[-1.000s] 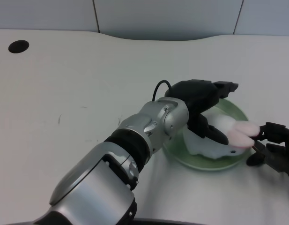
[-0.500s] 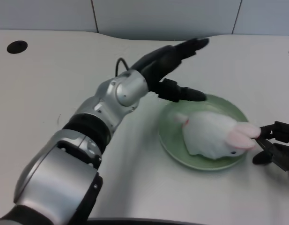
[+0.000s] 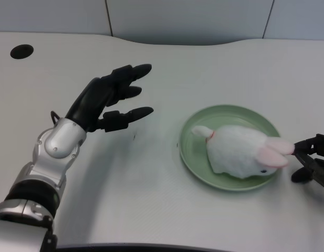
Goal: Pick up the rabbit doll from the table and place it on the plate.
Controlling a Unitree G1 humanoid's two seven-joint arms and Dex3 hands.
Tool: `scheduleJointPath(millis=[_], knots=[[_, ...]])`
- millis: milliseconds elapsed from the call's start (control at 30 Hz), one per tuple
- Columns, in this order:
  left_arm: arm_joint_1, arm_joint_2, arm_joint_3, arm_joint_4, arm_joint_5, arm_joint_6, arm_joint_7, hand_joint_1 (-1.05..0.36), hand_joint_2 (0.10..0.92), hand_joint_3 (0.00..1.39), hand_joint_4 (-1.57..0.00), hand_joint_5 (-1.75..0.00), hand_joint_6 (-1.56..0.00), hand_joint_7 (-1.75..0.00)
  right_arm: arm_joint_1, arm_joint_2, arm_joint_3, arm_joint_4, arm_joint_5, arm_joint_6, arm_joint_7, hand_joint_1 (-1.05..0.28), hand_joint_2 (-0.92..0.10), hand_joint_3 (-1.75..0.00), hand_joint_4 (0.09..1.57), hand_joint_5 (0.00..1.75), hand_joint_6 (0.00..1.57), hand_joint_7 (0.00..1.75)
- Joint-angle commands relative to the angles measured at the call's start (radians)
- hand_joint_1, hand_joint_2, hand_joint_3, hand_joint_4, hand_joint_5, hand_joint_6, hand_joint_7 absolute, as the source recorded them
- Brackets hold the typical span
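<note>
One rabbit doll (image 3: 240, 156) lies on the plate (image 3: 196, 157); the left robot hand (image 3: 106, 102) hovers well apart, fingers spread.

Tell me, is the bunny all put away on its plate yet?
Yes, it looks done. The rabbit doll lies on the green plate. The left hand holds nothing, its fingers spread, off to the plate's left over the white table. Nothing looks left to do.

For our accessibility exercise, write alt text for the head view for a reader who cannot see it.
A white rabbit doll lies on a green plate on a white table. The left robot hand hangs open to the plate's left, holding nothing.
</note>
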Motion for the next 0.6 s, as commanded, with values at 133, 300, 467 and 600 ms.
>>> scheduleJointPath(millis=[133, 300, 467, 600], knots=[[0.017, 0.011, 0.013, -0.032, -0.015, -0.005, -0.017, -0.64, 0.921, 0.24, -0.39, -0.81, -0.55, -0.05, -0.007, -0.016, -0.01, 0.035, 0.007, -0.024, 0.003, -0.83, -0.92, -0.13, 0.86, 1.07, 0.75, 1.01], [0.306, -0.028, 0.137, -0.152, -0.196, 0.017, -0.06, -0.54, 0.921, 0.26, -0.44, -1.32, -0.78, -0.23, -0.003, -0.007, -0.018, 0.046, 0.008, -0.042, -0.019, -0.76, -0.92, -0.14, 0.92, 1.01, 0.82, 0.87], [0.461, -0.031, 0.134, -0.293, -0.221, 0.082, -0.086, -0.49, 0.921, 0.34, -0.55, -1.47, -0.88, -0.39, 0.005, -0.004, -0.021, 0.04, 0.008, -0.05, -0.014, -0.75, -0.92, -0.15, 0.93, 0.99, 0.85, 0.82], [0.551, -0.027, 0.135, -0.393, -0.233, 0.158, -0.093, -0.53, 0.921, 0.44, -0.56, -1.61, -0.62, -1.07, 0.006, -0.009, -0.018, 0.04, -0.001, -0.056, -0.019, -0.76, -0.92, -0.15, 0.92, 0.97, 0.85, 0.8]])
